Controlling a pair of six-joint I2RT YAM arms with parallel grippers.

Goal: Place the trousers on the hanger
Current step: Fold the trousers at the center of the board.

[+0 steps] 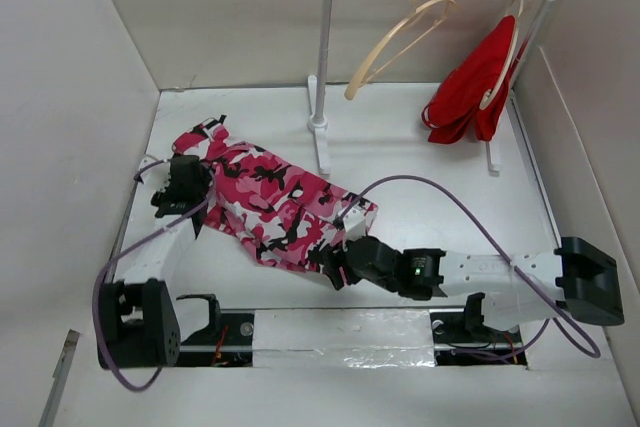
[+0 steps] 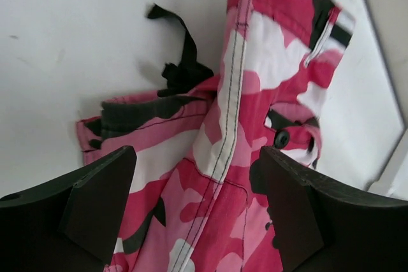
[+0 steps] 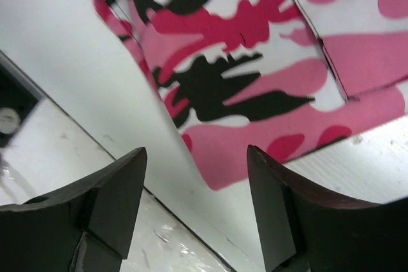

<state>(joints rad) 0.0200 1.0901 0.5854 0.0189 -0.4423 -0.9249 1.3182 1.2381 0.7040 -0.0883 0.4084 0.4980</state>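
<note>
The trousers (image 1: 268, 197) are lying spread on the white table (image 1: 430, 162), left of centre, running from the far left down toward the near middle. The hanger (image 1: 398, 39) is hanging bare from the rack (image 1: 322, 67) at the back, well apart from them. A red garment (image 1: 472, 92) is dangling from the right end of the same rail.

The left end effector (image 1: 180, 185) is sitting at the far-left end of the trousers. In its wrist view, the left end effector (image 2: 197, 211) is standing with its jaws wide apart. The trousers (image 2: 255, 87) are running up between them, a stitched seam down the middle. A black strap (image 2: 182, 52) is trailing onto the table beyond, and a dark button (image 2: 281, 138) is showing to the right.

The right end effector (image 1: 335, 263) is reaching in at the near-right edge of the cloth. From its own camera, the right end effector (image 3: 197, 205) is also gaping, nothing between its fingers (image 3: 121, 195). The hem of the trousers (image 3: 255, 62) is lying just ahead of them on the table. I cannot tell whether either fingertip is touching cloth.
</note>
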